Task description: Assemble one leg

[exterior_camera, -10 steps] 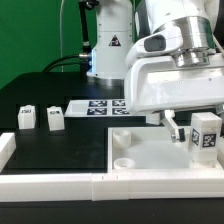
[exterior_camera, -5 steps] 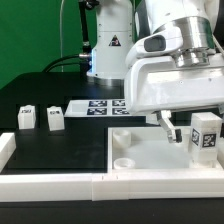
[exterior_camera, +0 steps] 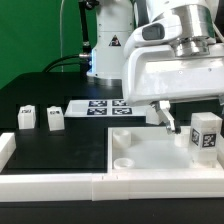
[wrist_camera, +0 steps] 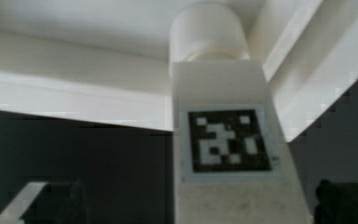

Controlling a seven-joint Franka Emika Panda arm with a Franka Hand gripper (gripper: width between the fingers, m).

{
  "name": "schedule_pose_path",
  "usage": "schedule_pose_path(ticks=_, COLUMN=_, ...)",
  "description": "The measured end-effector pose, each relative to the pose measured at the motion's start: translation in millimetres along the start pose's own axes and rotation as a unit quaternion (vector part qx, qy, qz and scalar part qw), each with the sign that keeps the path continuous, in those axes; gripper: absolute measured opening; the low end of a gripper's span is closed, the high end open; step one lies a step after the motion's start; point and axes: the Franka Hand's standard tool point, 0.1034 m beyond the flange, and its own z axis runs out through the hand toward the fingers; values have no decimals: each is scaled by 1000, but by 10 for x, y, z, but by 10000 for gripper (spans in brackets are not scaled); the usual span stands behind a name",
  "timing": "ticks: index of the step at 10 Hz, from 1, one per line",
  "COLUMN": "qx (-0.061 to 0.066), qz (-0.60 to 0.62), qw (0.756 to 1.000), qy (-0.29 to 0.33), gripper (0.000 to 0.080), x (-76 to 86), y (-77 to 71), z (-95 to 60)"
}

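The leg, a small white block with a black-and-white tag, stands upright on the large white tray near the exterior view's right. My gripper hangs just above and around its top, open. One dark finger shows beside the leg and does not touch it; the other is hidden. In the wrist view the leg runs between the gripper fingers, with a dark gap on each side. Its round far end meets the tray.
Two more legs stand on the black table at the exterior view's left. The marker board lies behind them. White border bars run along the front edge. A round socket shows in the tray's near corner.
My gripper has risen a little; the finger beside the leg now sits higher. The leg has stayed where it stood.
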Motion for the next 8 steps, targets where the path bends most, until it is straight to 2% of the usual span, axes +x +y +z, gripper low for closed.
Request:
schedule_pose_path(ticks=1, qx=4, qz=1, qw=1000, qy=-17, gripper=649, x=21, y=2, z=-14)
schedule_pose_path(ticks=3, qx=3, qz=0, qw=1000, qy=-13, gripper=649, x=12, y=0, z=0)
schedule_pose_path(ticks=4, qx=18, qz=2, qw=998, qy=-65, gripper=649, x=-62, y=-56, z=32)
schedule_pose_path(ticks=7, qx=48, qz=14, qw=979, qy=-196, gripper=649, x=15, y=-65, z=62)
schedule_pose_path(ticks=8, qx=59, qz=16, qw=966, qy=-251, gripper=649, x=-7, y=-99, z=48)
